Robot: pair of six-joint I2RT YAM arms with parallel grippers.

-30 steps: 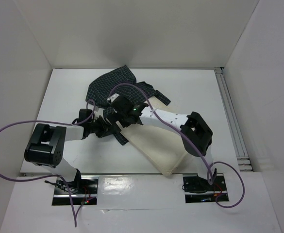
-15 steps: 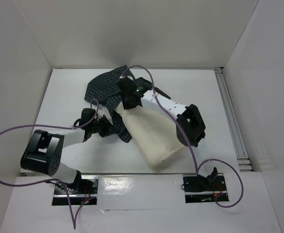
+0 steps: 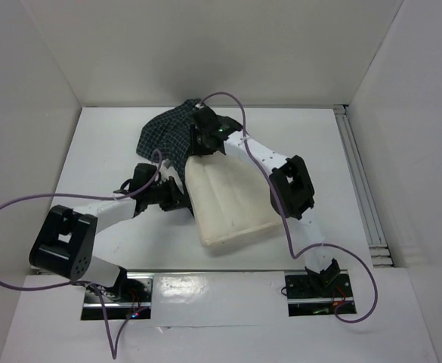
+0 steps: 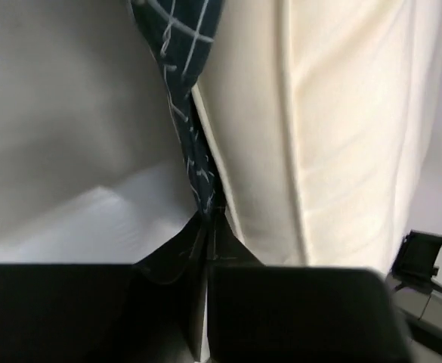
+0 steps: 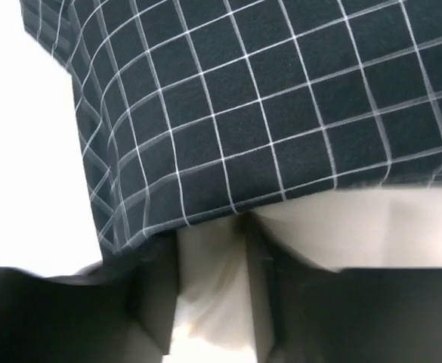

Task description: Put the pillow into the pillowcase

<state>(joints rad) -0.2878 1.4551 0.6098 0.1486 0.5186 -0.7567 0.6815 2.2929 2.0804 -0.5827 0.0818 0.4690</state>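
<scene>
The cream-white pillow (image 3: pixel 228 204) lies in the middle of the table, its far end tucked under the edge of the navy checked pillowcase (image 3: pixel 166 134). My right gripper (image 3: pixel 200 147) is at that far end, shut on a fold of the pillow (image 5: pixel 213 295), with the pillowcase (image 5: pixel 266 113) draped just over its fingers (image 5: pixel 262 291). My left gripper (image 3: pixel 174 197) is by the pillow's left side and is shut on a bunched edge of the pillowcase (image 4: pixel 187 144). The pillow (image 4: pixel 341 136) fills the right of the left wrist view.
White walls close in the table at the back and both sides. A metal rail (image 3: pixel 360 189) runs along the right edge. Purple cables (image 3: pixel 17 204) loop off both arms. The arm bases (image 3: pixel 311 291) sit at the near edge.
My right gripper has carried the pillow's end away from me and under the pillowcase edge. The pillow has swung more upright. My left gripper has shifted slightly right, still holding the pillowcase.
</scene>
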